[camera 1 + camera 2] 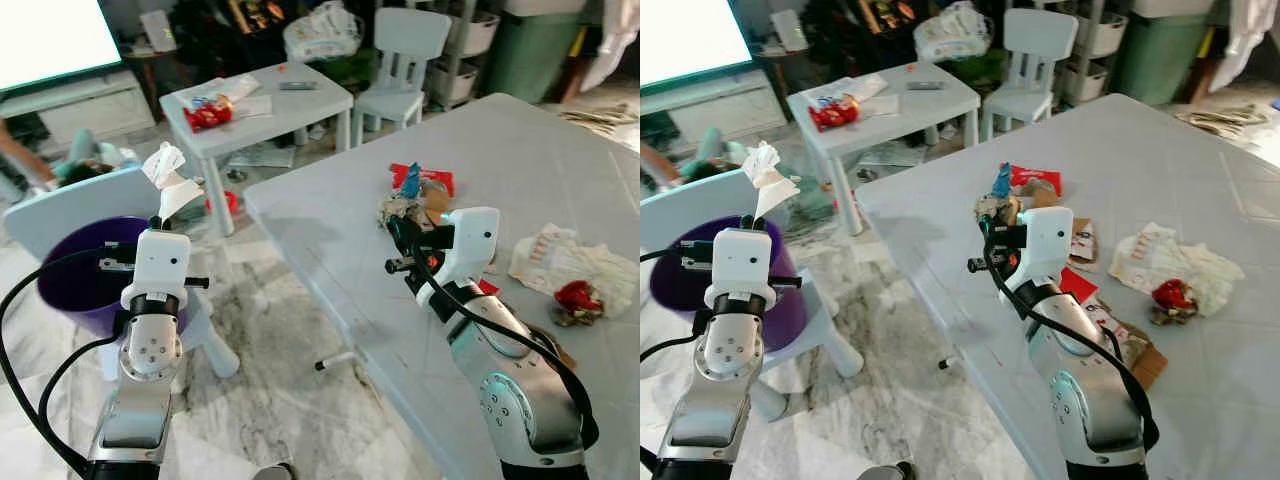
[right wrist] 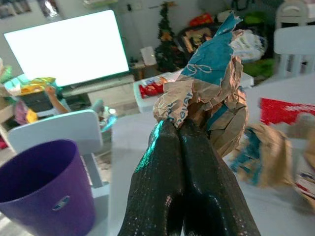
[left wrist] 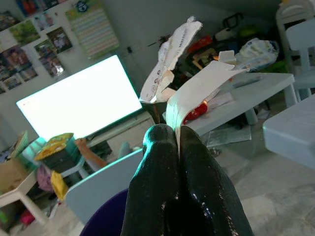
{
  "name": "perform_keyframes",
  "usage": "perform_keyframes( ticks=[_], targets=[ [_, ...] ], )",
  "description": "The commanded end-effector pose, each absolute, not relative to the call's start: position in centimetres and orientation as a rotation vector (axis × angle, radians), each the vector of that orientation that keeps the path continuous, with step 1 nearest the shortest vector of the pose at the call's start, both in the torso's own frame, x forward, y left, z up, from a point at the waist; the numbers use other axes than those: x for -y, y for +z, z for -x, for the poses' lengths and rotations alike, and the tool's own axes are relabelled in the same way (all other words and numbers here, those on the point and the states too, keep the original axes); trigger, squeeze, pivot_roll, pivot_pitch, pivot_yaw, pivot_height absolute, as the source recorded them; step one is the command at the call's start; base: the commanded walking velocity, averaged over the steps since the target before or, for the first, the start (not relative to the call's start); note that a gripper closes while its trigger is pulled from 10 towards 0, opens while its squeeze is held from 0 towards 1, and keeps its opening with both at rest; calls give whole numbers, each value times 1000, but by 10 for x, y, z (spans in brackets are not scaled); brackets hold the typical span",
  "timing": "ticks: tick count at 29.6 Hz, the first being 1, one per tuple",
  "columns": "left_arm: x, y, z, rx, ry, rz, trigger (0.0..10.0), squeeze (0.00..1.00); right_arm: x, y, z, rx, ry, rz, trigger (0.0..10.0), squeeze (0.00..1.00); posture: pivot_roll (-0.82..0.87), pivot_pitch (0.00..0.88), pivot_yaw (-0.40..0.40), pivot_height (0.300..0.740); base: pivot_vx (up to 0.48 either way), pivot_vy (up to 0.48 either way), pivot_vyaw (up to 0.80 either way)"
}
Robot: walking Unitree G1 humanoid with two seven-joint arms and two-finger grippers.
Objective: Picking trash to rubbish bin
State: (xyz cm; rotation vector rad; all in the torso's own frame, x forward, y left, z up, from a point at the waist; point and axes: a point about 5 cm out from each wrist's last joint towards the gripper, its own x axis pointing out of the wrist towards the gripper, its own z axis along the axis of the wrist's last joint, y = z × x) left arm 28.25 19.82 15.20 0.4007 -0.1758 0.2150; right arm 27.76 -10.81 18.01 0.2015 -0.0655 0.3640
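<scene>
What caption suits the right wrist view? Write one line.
Right claw pinching crumpled brown-and-teal paper, purple bin nearby.

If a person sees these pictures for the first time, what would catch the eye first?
Probably the two grippers, each holding trash. The left gripper pinches a white crumpled paper scrap in front of the purple plastic bin standing on a pale blue chair. The right gripper clamps a brown and blue crumpled paper wrapper over the grey table.

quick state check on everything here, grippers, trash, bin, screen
left gripper: shut on white paper scrap, held in front of the bin
right gripper: shut on crumpled brown and blue wrapper, over the table edge
purple bin: upright, open-topped, on a small chair
red wrapper: lying flat on grey table
screen: lit, blank white
</scene>
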Motion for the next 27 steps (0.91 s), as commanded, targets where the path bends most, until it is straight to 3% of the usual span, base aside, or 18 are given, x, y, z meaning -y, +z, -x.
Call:
perform_keyframes(
  ticks=[1,27],
  targets=[
    [-199,159,-283,197,220,-367,0,0,107,176,-278,59,355,-208,0,0,105,14,38,740,0,0,800],
    [-192,150,-286,115,193,-296,0,0,111,172,-278,67,359,-194,0,0,89,19,34,740,0,0,800]
  ],
)
